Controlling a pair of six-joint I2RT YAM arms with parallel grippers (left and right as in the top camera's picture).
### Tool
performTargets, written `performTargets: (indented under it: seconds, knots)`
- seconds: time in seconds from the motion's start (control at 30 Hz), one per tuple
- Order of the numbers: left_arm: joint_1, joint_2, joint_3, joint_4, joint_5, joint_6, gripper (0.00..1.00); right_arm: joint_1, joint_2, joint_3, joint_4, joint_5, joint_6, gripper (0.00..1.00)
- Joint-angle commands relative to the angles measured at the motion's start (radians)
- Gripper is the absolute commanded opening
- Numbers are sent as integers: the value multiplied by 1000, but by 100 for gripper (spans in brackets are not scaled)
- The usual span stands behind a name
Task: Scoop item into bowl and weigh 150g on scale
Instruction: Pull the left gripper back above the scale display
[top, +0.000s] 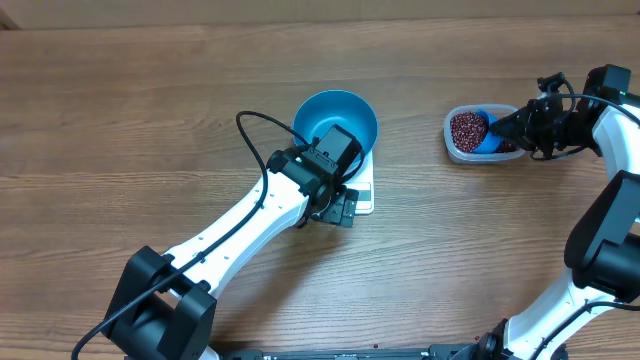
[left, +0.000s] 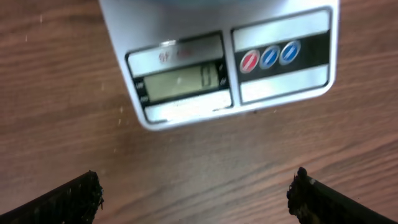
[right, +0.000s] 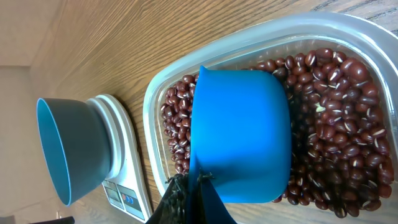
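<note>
The left gripper (left: 196, 185) stands wide open and empty, just before the scale (left: 280, 81). The right gripper (right: 189, 200) pinches a scoop (right: 239, 137) among the beans (right: 336, 124), handle hidden.

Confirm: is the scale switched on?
On: the scale has a lit display showing a zero in the left wrist view.

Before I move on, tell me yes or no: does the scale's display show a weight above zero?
No. In the left wrist view the display on the scale shows a single 0.
</note>
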Motion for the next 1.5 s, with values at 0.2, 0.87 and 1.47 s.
performTargets:
  seconds: [0.2, 0.87, 1.47]
  knots:
    - [1, -166, 16, -10, -64, 10, 100, 23, 76, -57, 10, 139, 3, 4]
    - [1, -176, -187, 163, -63, 5, 99, 23, 76, -57, 18, 139, 4, 4]
    - [4, -118, -224, 354, -74, 100, 100, 23, 76, -57, 21, 139, 3, 4]
